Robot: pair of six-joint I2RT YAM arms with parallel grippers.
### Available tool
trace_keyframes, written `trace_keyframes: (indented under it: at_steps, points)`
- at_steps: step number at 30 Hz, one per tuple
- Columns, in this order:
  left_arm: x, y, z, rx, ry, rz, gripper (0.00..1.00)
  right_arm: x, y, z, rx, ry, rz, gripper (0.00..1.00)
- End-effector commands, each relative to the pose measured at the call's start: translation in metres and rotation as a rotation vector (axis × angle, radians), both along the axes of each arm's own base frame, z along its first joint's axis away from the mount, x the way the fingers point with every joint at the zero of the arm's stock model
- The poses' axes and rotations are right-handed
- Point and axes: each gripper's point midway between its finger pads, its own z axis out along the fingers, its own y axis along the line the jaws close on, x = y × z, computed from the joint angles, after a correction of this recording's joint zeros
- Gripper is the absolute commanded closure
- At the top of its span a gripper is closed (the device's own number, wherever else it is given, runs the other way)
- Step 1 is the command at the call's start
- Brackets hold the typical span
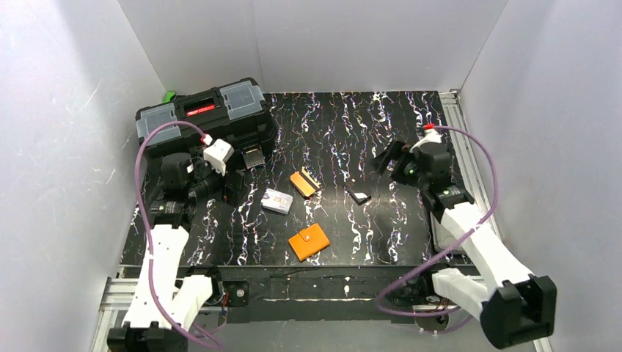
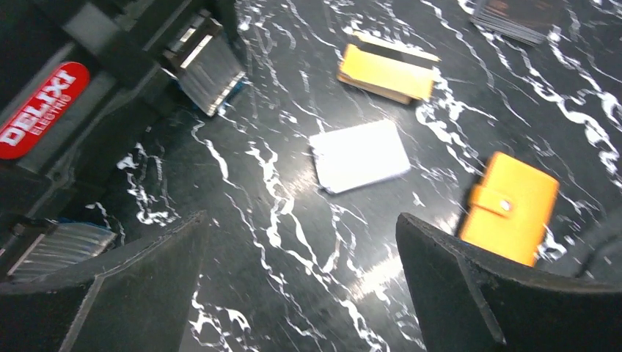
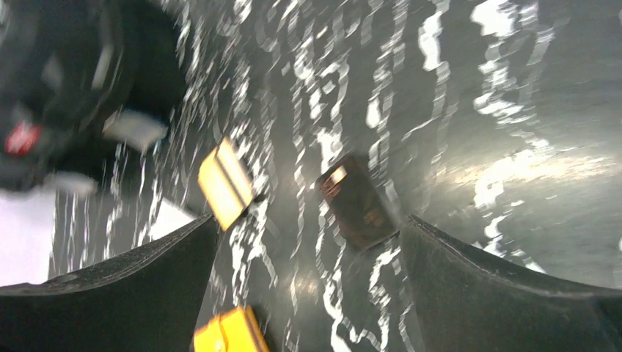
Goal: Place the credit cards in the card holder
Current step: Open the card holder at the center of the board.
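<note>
Black marbled desk (image 1: 367, 132), black toolbox (image 1: 205, 117) at its 10 o'clock, left tool (image 2: 301, 220) gaping wide and empty, right tool (image 3: 309, 220) likewise wide and empty, closed orange card holder (image 2: 510, 207) at 3 o'clock of left tool, white card (image 2: 359, 155) at its 1, black card (image 3: 358, 199) near right tool's 2.

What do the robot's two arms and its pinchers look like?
The left arm and right arm have chunky white shells with black joints. A thin purple cable loops along each. The left gripper and right gripper each have two wide, dark, wedge-shaped fingers.
</note>
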Motion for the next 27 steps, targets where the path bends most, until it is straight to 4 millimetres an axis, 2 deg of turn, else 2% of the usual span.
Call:
trace_keyframes:
  at_steps: [1, 7, 9, 10, 11, 14, 15, 18, 21, 25, 27]
  points:
    - [-0.075, -0.018, -0.011, -0.024, 0.187, -0.162, 0.01, -0.046, 0.031, -0.007, -0.140, 0.005, 0.119, 0.00]
    - [-0.108, -0.036, -0.004, -0.067, 0.128, -0.319, 0.01, -0.101, 0.077, -0.057, -0.210, 0.057, 0.295, 0.05]
    - [-0.116, -0.040, -0.008, -0.058, 0.121, -0.376, 0.01, -0.118, 0.100, -0.073, -0.245, 0.087, 0.388, 0.05]
    - [-0.119, -0.040, -0.013, -0.035, 0.116, -0.418, 0.01, -0.126, 0.116, -0.082, -0.275, 0.103, 0.448, 0.05]
    - [-0.120, -0.040, -0.027, -0.005, 0.130, -0.451, 0.01, -0.142, 0.148, -0.093, -0.340, 0.114, 0.568, 0.06]
    - [-0.115, -0.039, -0.046, 0.037, 0.169, -0.475, 0.01, -0.158, 0.185, -0.117, -0.351, 0.172, 0.706, 0.09]
    - [-0.109, -0.039, -0.051, 0.049, 0.159, -0.483, 0.01, -0.161, 0.195, -0.119, -0.338, 0.175, 0.751, 0.10]
    - [-0.097, -0.046, -0.064, 0.075, 0.155, -0.527, 0.01, -0.161, 0.210, -0.129, -0.341, 0.199, 0.793, 0.13]
    - [-0.086, -0.047, -0.077, 0.110, 0.119, -0.550, 0.01, -0.169, 0.221, -0.140, -0.303, 0.226, 0.841, 0.24]
    - [-0.081, -0.046, -0.081, 0.122, 0.118, -0.545, 0.01, -0.168, 0.225, -0.146, -0.295, 0.233, 0.835, 0.35]
    - [-0.081, -0.046, -0.081, 0.124, 0.115, -0.548, 0.01, -0.168, 0.225, -0.149, -0.295, 0.236, 0.834, 0.44]
